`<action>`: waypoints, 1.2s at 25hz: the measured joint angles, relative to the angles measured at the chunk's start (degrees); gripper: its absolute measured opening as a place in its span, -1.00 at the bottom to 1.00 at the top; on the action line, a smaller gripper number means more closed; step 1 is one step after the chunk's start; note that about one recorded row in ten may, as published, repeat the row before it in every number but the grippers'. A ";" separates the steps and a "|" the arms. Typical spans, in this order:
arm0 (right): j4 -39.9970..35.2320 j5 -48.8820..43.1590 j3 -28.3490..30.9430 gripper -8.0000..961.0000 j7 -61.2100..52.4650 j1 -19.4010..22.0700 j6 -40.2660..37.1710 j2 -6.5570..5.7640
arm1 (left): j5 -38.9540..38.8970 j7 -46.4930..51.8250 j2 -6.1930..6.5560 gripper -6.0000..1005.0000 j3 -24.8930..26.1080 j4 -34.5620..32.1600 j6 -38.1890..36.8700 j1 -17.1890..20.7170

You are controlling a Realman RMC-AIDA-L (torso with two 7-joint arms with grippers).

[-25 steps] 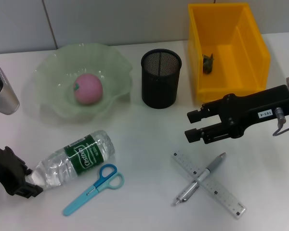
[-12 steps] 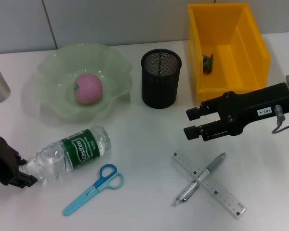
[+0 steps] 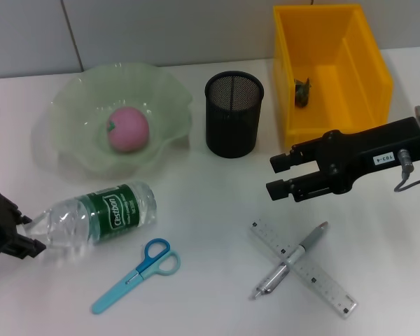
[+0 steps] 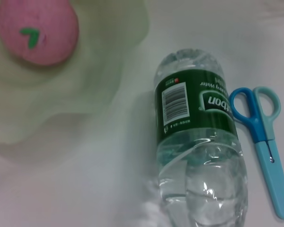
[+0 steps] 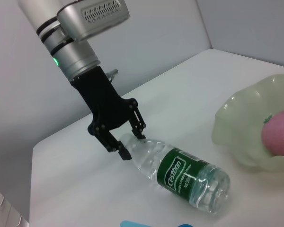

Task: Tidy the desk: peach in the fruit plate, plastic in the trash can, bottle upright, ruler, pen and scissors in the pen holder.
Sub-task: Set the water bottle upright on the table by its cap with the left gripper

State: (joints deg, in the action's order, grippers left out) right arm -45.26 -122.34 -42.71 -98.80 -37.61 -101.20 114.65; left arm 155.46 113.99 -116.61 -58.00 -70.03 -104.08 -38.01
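The bottle (image 3: 101, 215) lies on its side on the desk (image 3: 210, 203). My left gripper (image 3: 24, 234) is shut on its cap end, which the right wrist view shows as the left gripper (image 5: 128, 144) straddling the neck. The peach (image 3: 128, 129) rests in the fruit plate (image 3: 70, 98). Scissors (image 3: 136, 273) lie closed just in front of the bottle. The pen (image 3: 290, 260) lies across the ruler (image 3: 322, 280) at the front right. My right gripper (image 3: 276, 175) hovers open above them, holding nothing. The pen holder (image 3: 234, 112) stands empty. A dark crumpled plastic scrap (image 3: 302, 92) lies in the trash can (image 3: 364, 63).
The left wrist view shows the bottle (image 4: 199, 142) between the fruit plate (image 4: 85, 85) and the scissors (image 4: 265, 137). The trash can stands at the back right, close behind my right arm. Bare desk lies between the bottle and the ruler.
My left gripper has drawn back to the left with the bottle's cap end, swinging the bottle flatter and away from the scissors. The right gripper has hardly shifted.
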 joint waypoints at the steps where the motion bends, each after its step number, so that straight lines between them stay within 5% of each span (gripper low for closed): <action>1: -0.02 0.01 0.02 0.38 -0.03 -0.01 -0.07 0.00 | 0.31 0.00 0.00 -0.13 0.40 -0.30 -0.42 -0.23; 30: -1.50 0.27 0.33 0.38 -1.12 0.19 -0.94 -0.12 | 2.98 1.96 0.00 -0.13 2.71 -7.92 -7.45 -5.03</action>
State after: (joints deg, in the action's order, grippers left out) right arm -46.76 -122.07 -42.38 -99.92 -37.42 -102.14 114.53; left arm 158.44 115.95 -116.61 -55.29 -77.95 -111.53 -43.04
